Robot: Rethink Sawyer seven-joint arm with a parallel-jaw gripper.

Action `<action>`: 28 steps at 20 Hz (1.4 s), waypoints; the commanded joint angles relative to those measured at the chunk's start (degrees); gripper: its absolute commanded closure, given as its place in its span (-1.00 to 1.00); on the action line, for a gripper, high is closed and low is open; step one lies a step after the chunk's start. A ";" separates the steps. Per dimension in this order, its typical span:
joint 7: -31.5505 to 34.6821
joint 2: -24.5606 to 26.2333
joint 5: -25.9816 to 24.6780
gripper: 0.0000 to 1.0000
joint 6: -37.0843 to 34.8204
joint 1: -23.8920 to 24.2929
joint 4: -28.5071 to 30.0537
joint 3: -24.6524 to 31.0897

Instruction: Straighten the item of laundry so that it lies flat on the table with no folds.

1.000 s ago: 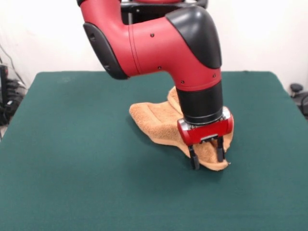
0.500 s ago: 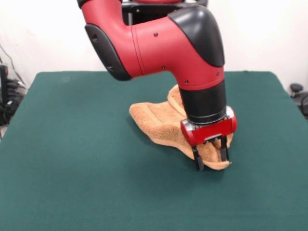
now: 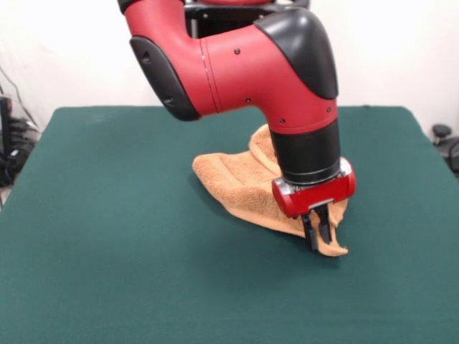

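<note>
Closed now, pincer (image 3: 320,233) pinches towel (image 3: 240,183) corner — arm hides rest.

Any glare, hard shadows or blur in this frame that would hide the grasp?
Front view: lighting is even and soft; the arm shows only mild sheen, no blown-out glare. A faint soft shadow lies on the table beside the towel. The tool, shut on the towel's near corner, is slightly soft but readable.

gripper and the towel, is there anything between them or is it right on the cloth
Nothing lies between them. In the front view the gripper has its fingers closed on the near corner of the towel, which lies crumpled on the green table.
</note>
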State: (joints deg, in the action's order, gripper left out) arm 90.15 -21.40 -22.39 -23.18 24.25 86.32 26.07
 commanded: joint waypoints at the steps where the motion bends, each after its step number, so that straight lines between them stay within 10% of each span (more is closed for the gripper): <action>1: -5.13 1.82 -2.51 1.00 -3.38 -0.53 0.69 5.57; 12: -2.76 -0.32 -2.02 1.00 -3.76 -1.68 1.04 3.84; 28: -3.38 -18.02 2.24 1.00 -8.20 5.50 16.27 11.19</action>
State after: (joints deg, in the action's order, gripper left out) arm 90.15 -34.29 -22.16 -24.05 28.87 95.41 30.10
